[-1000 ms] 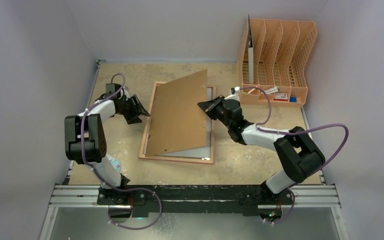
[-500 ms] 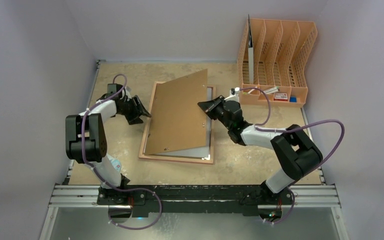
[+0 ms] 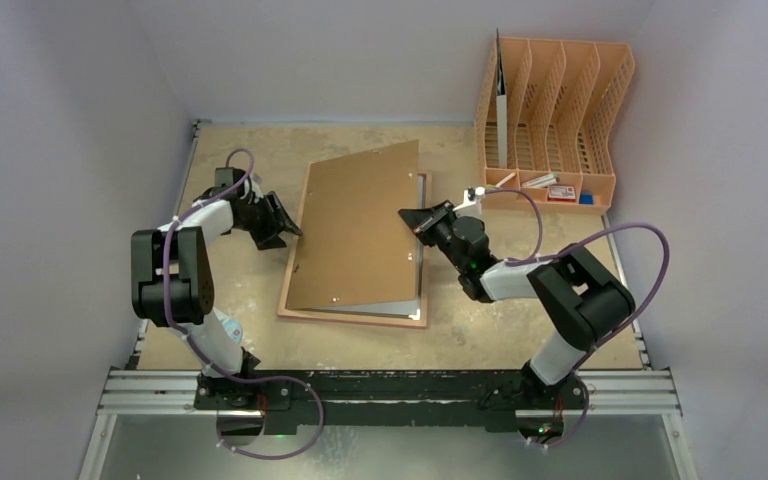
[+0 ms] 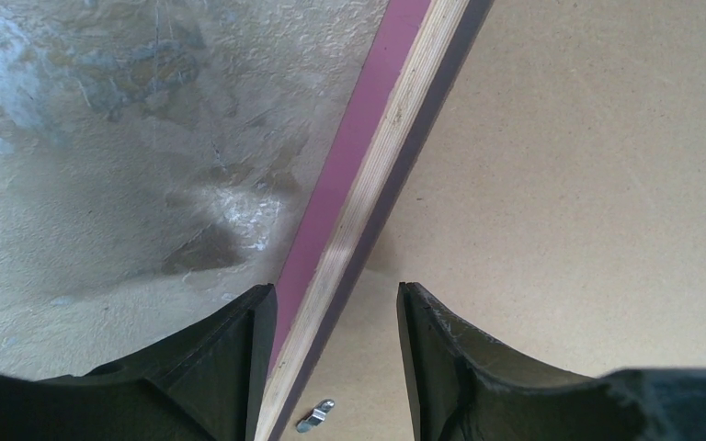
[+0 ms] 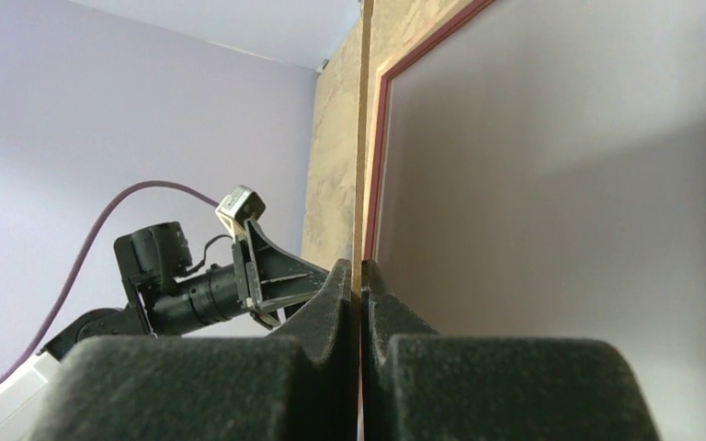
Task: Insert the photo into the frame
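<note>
The frame [image 3: 352,318] lies flat mid-table, its pink edge around a pale grey inner surface [image 3: 395,306]; I cannot tell whether that surface is the pane or the photo's white back. No sea picture shows. My right gripper [image 3: 415,217] is shut on the right edge of the brown hardboard backing sheet [image 3: 355,230] and holds it tilted over the frame; in the right wrist view the thin board edge [image 5: 366,138] runs between the pads, next to the pink frame rail [image 5: 379,156]. My left gripper [image 3: 285,222] is open and straddles the frame's left rail [image 4: 368,147].
An orange plastic file rack [image 3: 555,120] stands at the back right with a pale flat item [image 3: 501,100] in its left slot and small items [image 3: 560,192] at its front. A small metal clip [image 4: 315,415] shows near my left fingers. Walls close the table's left, back and right.
My right gripper has shifted slightly with the backing sheet, which now lies lower and squarer over the frame. The right elbow has drawn in. The left arm has barely moved.
</note>
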`<state>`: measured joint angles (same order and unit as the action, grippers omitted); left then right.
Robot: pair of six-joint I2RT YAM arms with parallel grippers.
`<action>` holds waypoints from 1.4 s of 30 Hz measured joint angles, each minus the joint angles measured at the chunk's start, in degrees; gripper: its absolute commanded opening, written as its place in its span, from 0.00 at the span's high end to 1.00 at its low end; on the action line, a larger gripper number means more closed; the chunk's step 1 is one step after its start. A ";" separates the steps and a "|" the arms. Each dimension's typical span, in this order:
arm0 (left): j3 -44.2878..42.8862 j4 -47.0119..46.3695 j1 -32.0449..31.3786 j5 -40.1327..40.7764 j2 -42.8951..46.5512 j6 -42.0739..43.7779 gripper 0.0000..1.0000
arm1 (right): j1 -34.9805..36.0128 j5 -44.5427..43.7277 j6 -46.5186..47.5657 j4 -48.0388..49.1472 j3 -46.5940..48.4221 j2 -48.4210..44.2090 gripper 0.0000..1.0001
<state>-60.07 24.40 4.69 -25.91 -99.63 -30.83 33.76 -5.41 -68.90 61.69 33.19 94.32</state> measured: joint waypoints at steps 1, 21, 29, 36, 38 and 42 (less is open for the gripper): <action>0.00 0.04 0.00 0.00 0.00 0.00 0.47 | 0.00 0.00 -0.15 0.44 0.00 0.33 1.00; 0.00 0.11 0.00 0.46 0.00 0.00 0.46 | -0.02 -1.07 -6.23 -7.19 2.16 2.78 0.98; 0.00 0.09 0.00 0.42 -0.02 -0.02 0.46 | -0.04 -0.79 -7.26 -8.68 2.19 2.67 0.86; 0.00 0.13 0.00 0.50 -0.15 0.00 0.45 | -0.07 1.27 -6.12 -15.08 4.00 2.93 0.63; 0.00 0.24 0.00 0.81 -0.15 0.00 0.45 | -0.04 1.51 -5.49 -18.64 5.68 2.93 0.54; 0.00 0.52 0.00 1.33 -0.15 -0.02 0.45 | -0.02 1.22 -4.02 -24.17 8.31 2.86 0.43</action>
<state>-60.07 24.93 4.69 -24.58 -99.79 -30.85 33.74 -4.19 -72.93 37.52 41.50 97.19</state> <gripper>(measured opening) 0.546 0.509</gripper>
